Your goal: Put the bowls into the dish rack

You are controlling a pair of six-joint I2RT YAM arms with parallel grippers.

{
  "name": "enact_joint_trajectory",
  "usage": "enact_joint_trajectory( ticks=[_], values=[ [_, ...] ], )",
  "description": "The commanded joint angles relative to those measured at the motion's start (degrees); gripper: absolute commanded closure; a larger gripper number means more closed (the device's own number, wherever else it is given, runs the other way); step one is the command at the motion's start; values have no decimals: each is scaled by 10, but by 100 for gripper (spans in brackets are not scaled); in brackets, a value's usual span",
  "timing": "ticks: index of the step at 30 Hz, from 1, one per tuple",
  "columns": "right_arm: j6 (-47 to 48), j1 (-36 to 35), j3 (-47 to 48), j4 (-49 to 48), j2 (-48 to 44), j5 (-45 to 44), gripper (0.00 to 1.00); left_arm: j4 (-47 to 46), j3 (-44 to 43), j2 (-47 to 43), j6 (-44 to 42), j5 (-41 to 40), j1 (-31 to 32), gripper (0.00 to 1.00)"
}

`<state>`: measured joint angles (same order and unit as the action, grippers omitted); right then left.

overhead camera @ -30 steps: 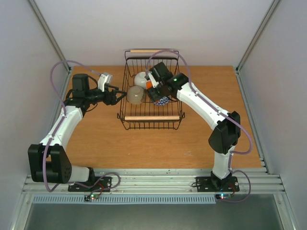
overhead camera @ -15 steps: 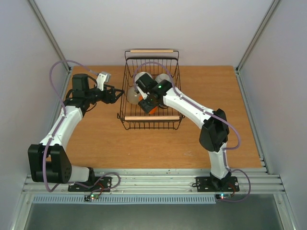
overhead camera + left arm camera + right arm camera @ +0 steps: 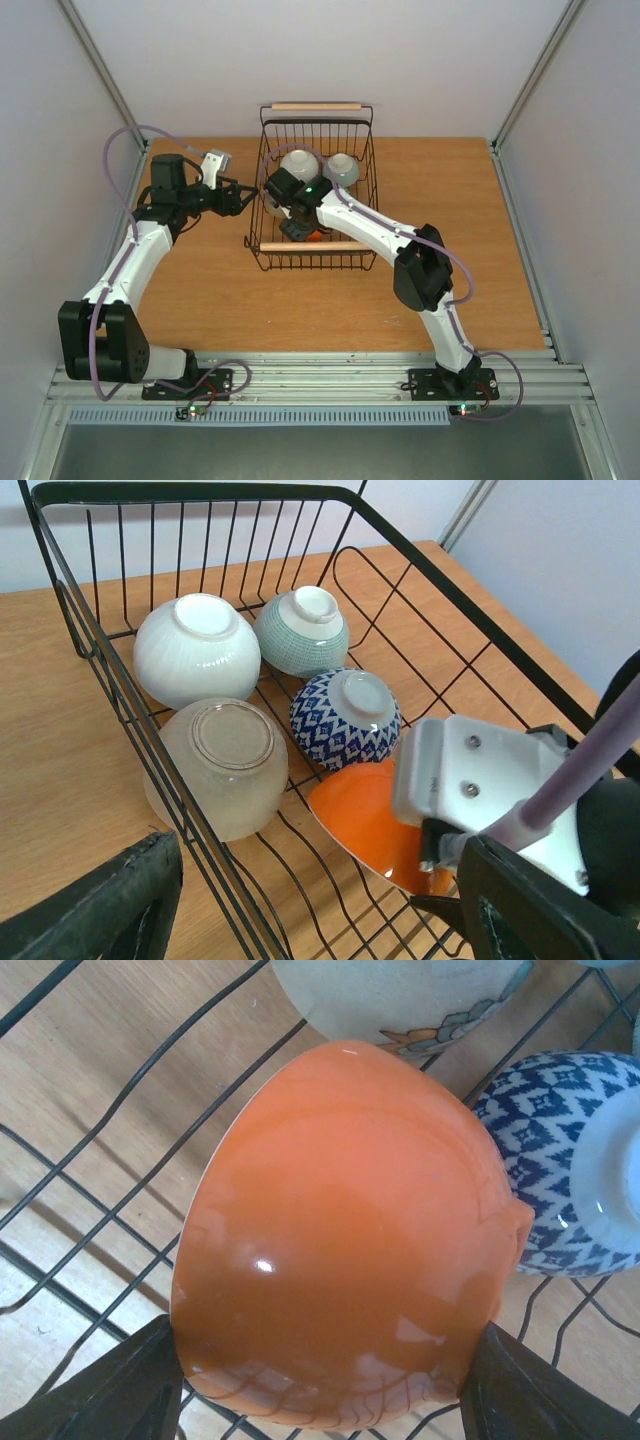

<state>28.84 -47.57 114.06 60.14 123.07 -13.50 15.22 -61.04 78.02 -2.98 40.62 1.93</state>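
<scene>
The black wire dish rack (image 3: pixel 262 243) stands mid-table. My right gripper (image 3: pixel 300 228) reaches into it and is shut on the orange bowl (image 3: pixel 340 1240), which is tilted on its side low over the rack floor (image 3: pixel 375 820). A white bowl (image 3: pixel 197 648), a pale green bowl (image 3: pixel 300 630), a blue-and-white bowl (image 3: pixel 345 718) and a tan bowl (image 3: pixel 225 765) lie upside down in the rack. My left gripper (image 3: pixel 243 198) is open and empty just outside the rack's left wall. In the top view the blue-and-white bowl is hidden under the right arm.
The rack's wooden handles sit at its far end (image 3: pixel 315 105) and near end (image 3: pixel 340 246). The rack's left wire wall (image 3: pixel 150 770) runs between my left fingers and the bowls. The right wrist's white camera mount (image 3: pixel 470 780) hangs over the orange bowl.
My right gripper has carried the orange bowl from over the rack's middle toward the near left and lowered it. The left gripper has stayed almost still beside the rack.
</scene>
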Motion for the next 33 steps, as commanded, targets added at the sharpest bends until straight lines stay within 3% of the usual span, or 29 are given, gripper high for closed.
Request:
enact_joint_trajectory(
  ticks=[1,12,17,22,28,33],
  values=[
    [1,-16,53,26,37,-35,99,-14,-9,-9,4,-2,-3,25],
    [-32,-35,149,105,113,-84,99,-13,-9,-9,3,-1,-3,25],
    [-37,-42,172,130,131,-92,92,-13,-9,-9,3,0,-3,25],
    [-39,-46,182,139,145,-80,78,-12,-10,-9,3,1,-3,25],
    [-38,-48,183,141,148,-67,54,-11,-10,-8,3,4,-3,24],
    [-37,-48,183,136,145,-62,44,-10,-11,-7,0,5,-3,25]
  ],
)
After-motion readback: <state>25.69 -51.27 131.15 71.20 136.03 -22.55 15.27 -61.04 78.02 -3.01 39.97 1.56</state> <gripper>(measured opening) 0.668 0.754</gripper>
